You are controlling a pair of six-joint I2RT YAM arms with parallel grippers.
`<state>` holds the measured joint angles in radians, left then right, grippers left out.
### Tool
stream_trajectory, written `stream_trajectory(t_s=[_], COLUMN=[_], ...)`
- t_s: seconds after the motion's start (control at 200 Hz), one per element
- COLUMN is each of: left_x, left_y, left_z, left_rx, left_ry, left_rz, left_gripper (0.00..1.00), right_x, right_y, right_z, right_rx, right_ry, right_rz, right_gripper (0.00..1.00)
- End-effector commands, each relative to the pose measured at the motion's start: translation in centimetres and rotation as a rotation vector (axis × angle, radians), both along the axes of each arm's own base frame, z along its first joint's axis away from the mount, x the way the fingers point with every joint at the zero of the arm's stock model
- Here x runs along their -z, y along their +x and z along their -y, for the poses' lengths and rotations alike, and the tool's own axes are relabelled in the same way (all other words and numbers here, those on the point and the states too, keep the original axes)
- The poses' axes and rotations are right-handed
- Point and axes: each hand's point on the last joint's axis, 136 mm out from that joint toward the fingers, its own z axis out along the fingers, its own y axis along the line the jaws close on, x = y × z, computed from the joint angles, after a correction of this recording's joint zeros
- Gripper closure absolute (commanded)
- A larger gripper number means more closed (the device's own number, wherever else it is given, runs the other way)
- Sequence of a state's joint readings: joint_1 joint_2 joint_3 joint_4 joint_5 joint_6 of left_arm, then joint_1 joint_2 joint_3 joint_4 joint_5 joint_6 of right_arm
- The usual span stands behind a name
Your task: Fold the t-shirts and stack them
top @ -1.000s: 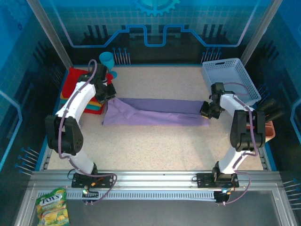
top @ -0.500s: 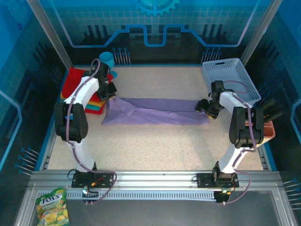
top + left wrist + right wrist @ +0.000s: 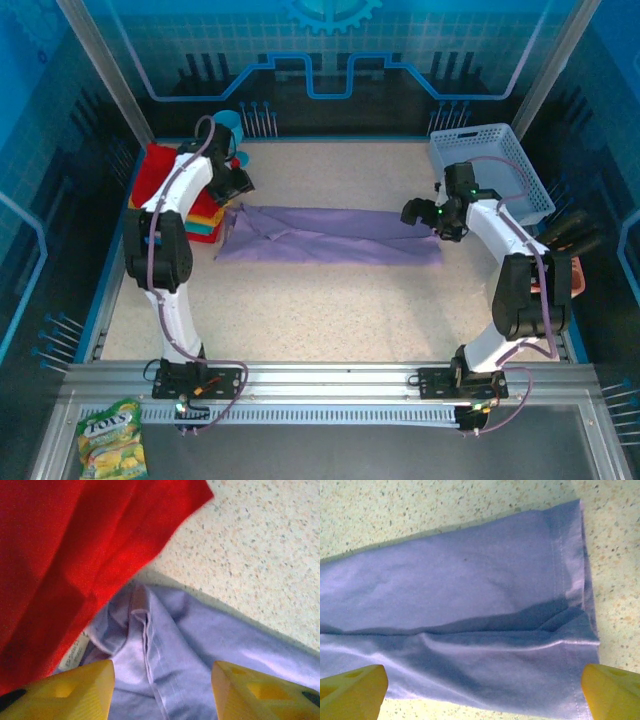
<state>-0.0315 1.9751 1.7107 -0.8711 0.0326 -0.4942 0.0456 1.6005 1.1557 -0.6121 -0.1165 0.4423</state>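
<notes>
While the purple tee [image 3: 330, 237] is lying as a long folded strip across the middle of the table [image 3: 330, 310], both grippers are hovering over its ends with nothing in them.

Left gripper [image 3: 240, 188]: it is hanging above the strip's left end, just beside the stack [image 3: 170, 190] at the table's left edge. In the left wrist view its yellow fingers [image 3: 82, 690] are standing apart over the rumpled cloth, clasping nothing. There the purple cloth is lying against the edge of the red tee [image 3: 60, 555], which is topping the stack.

Right gripper [image 3: 413, 212]: it is hanging above the strip's right end. In the right wrist view its fingers [image 3: 352, 690] are spread wide, one to each side of the frame, released, while the hemmed end is lying flat on the speckled surface with one fold running along its length.

A basket [image 3: 490, 160] is standing at the far right corner, apart from the tee.
</notes>
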Motion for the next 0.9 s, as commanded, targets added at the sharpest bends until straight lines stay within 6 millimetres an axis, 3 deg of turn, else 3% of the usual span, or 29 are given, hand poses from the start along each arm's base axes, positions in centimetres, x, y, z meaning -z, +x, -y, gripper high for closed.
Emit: stream_trajectory(t_s=[0.0, 0.18, 0.365, 0.535, 0.895], left_x=[-2.9, -0.7, 1.6, 3.4, 5.7], left_y=[-2.5, -6.1, -7.9, -8.3, -6.4], left_z=[3.2, 8.4, 10.7, 11.0, 10.5], left_rx=[0.035, 0.033, -0.056, -0.098, -0.210], left_ry=[-0.104, -0.252, -0.357, -0.336, -0.342], left_rz=[0.056, 0.070, 0.092, 0.092, 0.131], left_gripper=[0.43, 0.42, 0.47, 0.45, 0.48], right_x=[-0.4, -0.4, -0.1, 0.1, 0.2], right_y=[-1.3, -1.9, -2.9, -3.6, -3.9], right_z=[-0.7, -1.1, -1.4, -1.5, -1.6], right_rx=[-0.031, -0.030, -0.038, -0.040, -0.048], right_ry=[-0.004, 0.010, 0.019, 0.023, 0.024], right_rz=[0.002, 0.002, -0.004, -0.007, -0.009], right_gripper=[0.00, 0.00, 0.00, 0.00, 0.00])
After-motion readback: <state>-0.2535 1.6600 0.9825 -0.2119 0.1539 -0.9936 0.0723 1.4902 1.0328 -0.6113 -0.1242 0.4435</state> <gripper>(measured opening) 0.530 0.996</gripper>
